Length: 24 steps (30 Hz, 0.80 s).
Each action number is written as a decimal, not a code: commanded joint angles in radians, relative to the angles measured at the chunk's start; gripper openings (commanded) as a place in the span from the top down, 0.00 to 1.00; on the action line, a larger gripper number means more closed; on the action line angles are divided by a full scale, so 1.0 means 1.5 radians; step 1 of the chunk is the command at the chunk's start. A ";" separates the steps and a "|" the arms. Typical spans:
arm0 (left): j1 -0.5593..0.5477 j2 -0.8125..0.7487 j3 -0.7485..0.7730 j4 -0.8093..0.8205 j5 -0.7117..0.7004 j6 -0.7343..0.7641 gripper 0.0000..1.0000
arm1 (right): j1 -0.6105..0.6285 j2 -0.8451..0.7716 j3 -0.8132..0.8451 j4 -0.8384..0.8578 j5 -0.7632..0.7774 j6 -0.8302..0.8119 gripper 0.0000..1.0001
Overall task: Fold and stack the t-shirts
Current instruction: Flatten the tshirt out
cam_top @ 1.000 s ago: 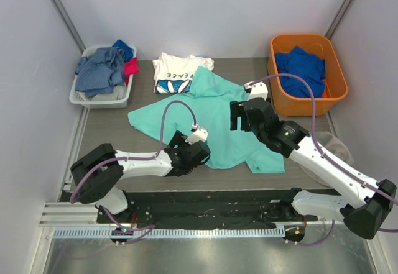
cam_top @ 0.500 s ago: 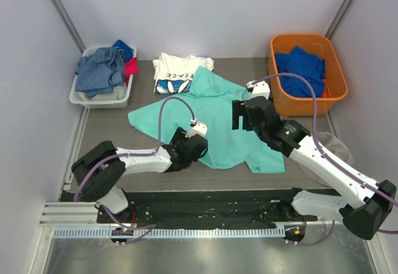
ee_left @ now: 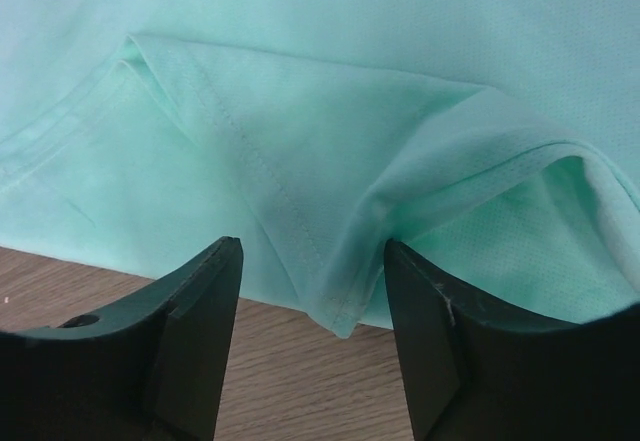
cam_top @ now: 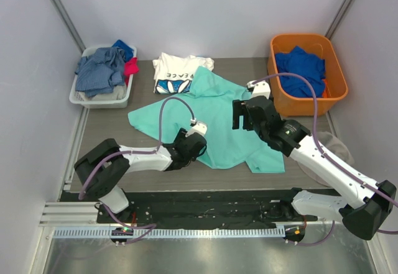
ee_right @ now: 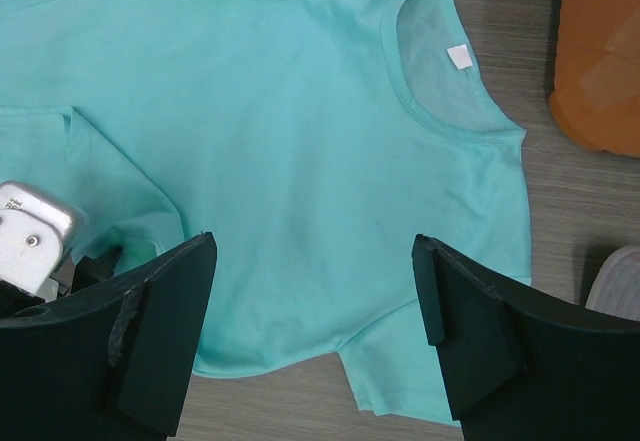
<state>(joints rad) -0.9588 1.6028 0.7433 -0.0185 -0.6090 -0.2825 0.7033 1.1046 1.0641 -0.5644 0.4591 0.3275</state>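
The mint-teal t-shirt [cam_top: 217, 109] lies spread across the middle of the table, its upper corner overlapping the folded white "PEACE" t-shirt [cam_top: 174, 72] behind it. My left gripper [cam_top: 198, 150] sits low at the teal shirt's near-left edge. In the left wrist view its jaws [ee_left: 310, 253] stand apart on either side of a folded hem corner [ee_left: 340, 316], with gaps between cloth and fingers. My right gripper [cam_top: 239, 114] hovers open over the shirt's right half; its wrist view [ee_right: 315, 241] shows the neckline [ee_right: 440, 111] and the sleeve below.
An orange bin [cam_top: 336, 69] at the back right holds a royal blue garment [cam_top: 301, 69]. A pale basket [cam_top: 102, 98] at the back left holds grey-blue denim-like clothes [cam_top: 99, 69]. A light grey cloth [cam_top: 339, 150] lies at the table's right edge.
My left gripper has slid a little forward to the shirt's hem and its jaws have narrowed around the folded corner. The right arm has barely shifted.
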 commanded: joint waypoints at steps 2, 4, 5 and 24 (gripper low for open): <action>0.001 0.009 0.008 0.027 0.029 -0.002 0.43 | -0.005 -0.003 0.021 0.005 0.003 -0.002 0.12; 0.002 0.009 0.009 0.024 0.034 0.000 0.46 | -0.004 -0.004 0.021 0.004 0.004 -0.002 0.12; 0.002 0.010 0.009 0.023 0.037 0.000 0.48 | -0.006 -0.003 0.021 0.005 0.006 -0.002 0.12; 0.002 -0.092 0.025 -0.095 0.005 -0.014 1.00 | -0.010 -0.023 0.022 -0.014 0.015 0.010 0.12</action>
<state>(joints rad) -0.9588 1.5856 0.7429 -0.0708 -0.5495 -0.2916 0.6933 1.1038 1.0641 -0.5705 0.4622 0.3286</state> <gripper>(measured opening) 0.021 0.878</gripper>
